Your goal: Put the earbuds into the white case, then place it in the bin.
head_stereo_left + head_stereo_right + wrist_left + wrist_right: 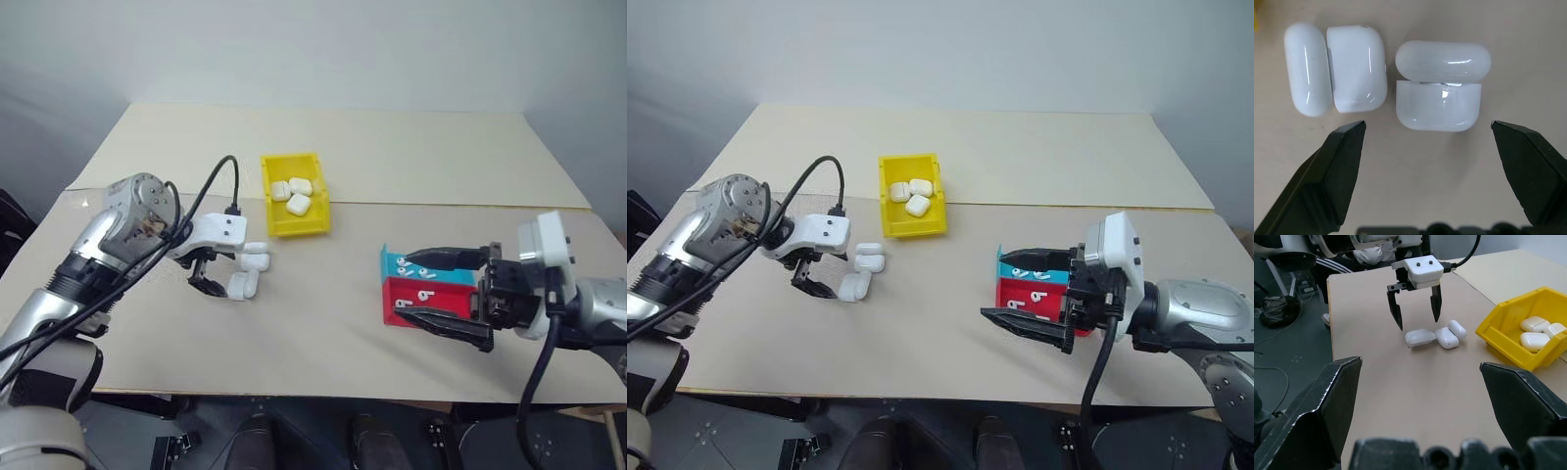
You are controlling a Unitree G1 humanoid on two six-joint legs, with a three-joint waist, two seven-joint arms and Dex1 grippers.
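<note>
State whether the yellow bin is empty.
Not empty: the yellow bin holds three white cases.

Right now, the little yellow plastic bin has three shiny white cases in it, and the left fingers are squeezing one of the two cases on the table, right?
Not quite. The small yellow plastic bin does hold three glossy white cases, but the left fingers are open above the two cases on the table, squeezing neither. The right wrist view shows this.

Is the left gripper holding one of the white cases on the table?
No: the left gripper hangs open above the two white cases, touching neither.
</note>
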